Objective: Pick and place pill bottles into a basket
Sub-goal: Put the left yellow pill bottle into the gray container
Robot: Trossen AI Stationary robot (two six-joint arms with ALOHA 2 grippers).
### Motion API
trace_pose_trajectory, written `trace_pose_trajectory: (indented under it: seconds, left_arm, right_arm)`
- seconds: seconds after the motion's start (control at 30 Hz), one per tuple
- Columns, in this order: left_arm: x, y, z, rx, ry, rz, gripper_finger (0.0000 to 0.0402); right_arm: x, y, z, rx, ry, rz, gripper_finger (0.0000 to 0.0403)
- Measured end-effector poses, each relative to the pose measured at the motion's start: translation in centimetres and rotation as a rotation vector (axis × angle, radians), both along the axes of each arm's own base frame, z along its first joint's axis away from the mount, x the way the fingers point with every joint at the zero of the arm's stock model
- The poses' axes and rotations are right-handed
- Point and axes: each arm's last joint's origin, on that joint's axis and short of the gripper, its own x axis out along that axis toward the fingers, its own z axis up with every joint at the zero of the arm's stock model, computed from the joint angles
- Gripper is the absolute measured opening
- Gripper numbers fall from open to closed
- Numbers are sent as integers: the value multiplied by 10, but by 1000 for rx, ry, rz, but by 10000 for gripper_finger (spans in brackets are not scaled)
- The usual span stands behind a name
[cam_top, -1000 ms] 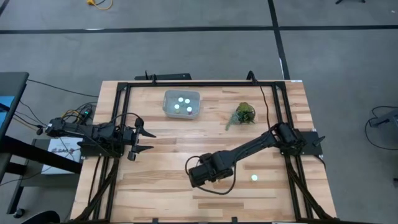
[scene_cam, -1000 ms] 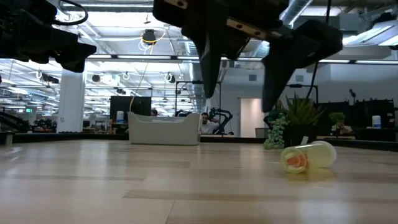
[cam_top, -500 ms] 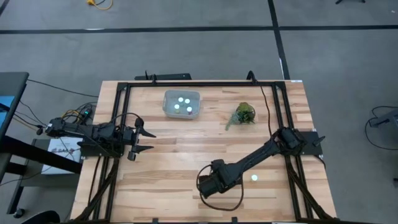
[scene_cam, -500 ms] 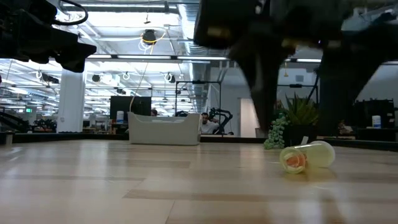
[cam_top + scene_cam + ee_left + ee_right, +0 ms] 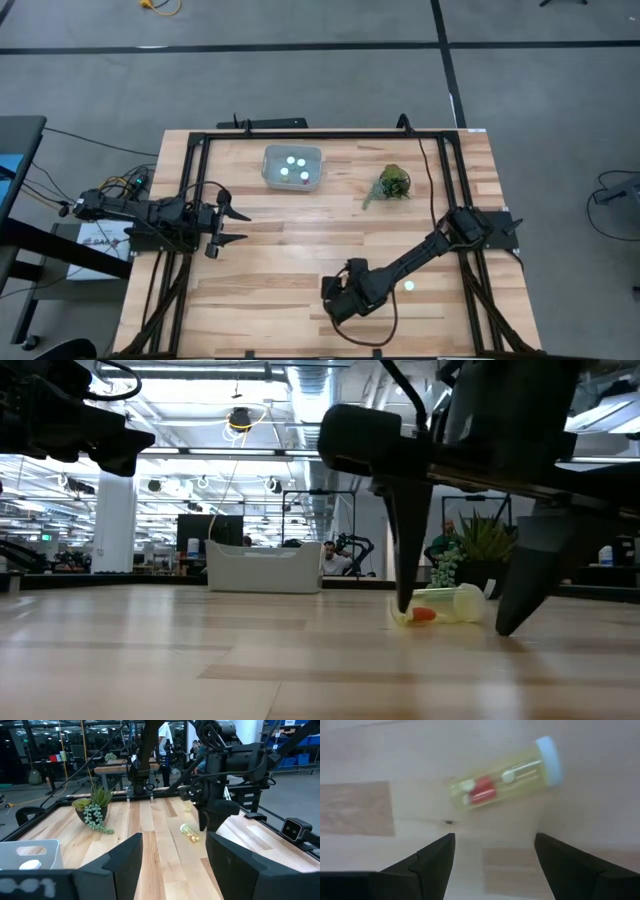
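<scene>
One pill bottle [image 5: 406, 286] lies on its side at the near right of the table. It is clear yellow with a white cap [image 5: 549, 754] and red and white pills inside. My right gripper [image 5: 345, 297] is open and points down close to it, fingertips close to the table [image 5: 455, 618]. In the right wrist view the bottle [image 5: 502, 775] lies ahead of the fingers with bare wood between. Other bottles show as white caps [image 5: 291, 165] inside the pale basket [image 5: 268, 168] at the far middle. My left gripper [image 5: 236, 226] waits open at the left edge.
A green leafy sprig [image 5: 393, 184] lies right of the basket at the far right. A black frame rail [image 5: 300, 133] runs around the table. Bare wood lies between the lying bottle and the basket [image 5: 265, 568].
My right gripper has gone toward the table's near edge and right, toward the lying bottle. It has come down until its fingertips are near the table, and it stays open. In the low view the bottle now shows farther left and more side-on than before.
</scene>
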Motion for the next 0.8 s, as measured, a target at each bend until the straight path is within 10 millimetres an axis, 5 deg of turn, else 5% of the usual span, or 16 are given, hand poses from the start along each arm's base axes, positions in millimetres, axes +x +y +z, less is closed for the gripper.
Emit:
trace_pose_trajectory:
  seconds: [0.27, 0.53, 0.8]
  left_arm:
    - [0, 0, 0, 0, 0, 1, 208]
    - [0, 0, 0, 0, 0, 0, 208]
    - [0, 0, 0, 0, 0, 0, 208]
  right_arm:
    - [1, 3, 7, 10, 73, 240, 271]
    - [-2, 8, 41, -56, 194, 521, 271]
    - [-2, -2, 46, 14, 328, 1011, 271]
